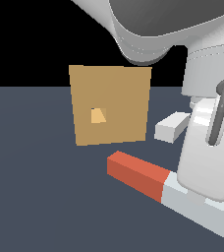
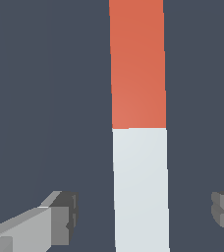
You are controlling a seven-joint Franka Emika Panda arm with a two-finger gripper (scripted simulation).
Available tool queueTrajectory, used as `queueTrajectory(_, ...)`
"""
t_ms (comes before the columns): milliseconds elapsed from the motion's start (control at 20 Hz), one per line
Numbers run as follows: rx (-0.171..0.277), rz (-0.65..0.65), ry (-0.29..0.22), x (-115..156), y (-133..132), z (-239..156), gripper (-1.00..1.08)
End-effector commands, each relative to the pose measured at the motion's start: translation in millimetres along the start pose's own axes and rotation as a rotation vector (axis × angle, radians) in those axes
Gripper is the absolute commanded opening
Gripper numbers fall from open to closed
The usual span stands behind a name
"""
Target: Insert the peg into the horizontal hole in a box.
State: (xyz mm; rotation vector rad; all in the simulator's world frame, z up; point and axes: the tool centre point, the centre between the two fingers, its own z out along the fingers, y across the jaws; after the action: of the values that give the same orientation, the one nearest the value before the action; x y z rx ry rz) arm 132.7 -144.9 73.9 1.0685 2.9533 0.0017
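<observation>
Red-tipped peg (image 2: 138, 147) lies flat on the dark floor (image 1: 35, 197), near the box (image 1: 110, 105). Fingers (image 2: 60, 216) spread apart, straddling its white part without touching. Looks rigid, smooth; grip the white section.

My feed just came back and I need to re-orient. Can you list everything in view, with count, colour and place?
box: one, tan-brown, standing upright on the floor towards the exterior view's left, behind the peg.
hole: one, lighter orange-yellow, small and squarish, off-centre in the box face, nothing in it.
peg: one, red at one end and white-grey along the rest, lying flat on the dark floor in front of the box, red end nearer the box; it is not in the hole.
floor: one, dark blue-grey, under everything.
arm: one, white and grey, coming in from the top of the exterior view.
hand: one, grey fingers spread wide on either side of the peg's white part, not touching it.
</observation>
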Motion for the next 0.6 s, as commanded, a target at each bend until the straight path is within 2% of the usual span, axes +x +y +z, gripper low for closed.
queueTrajectory(0, 0.001, -0.014, 0.0, -2.8, 1.3, 1.4, 1.0)
queueTrajectory(550, 0.001, -0.023, 0.001, -4.6, 2.0, 8.9, 1.0)
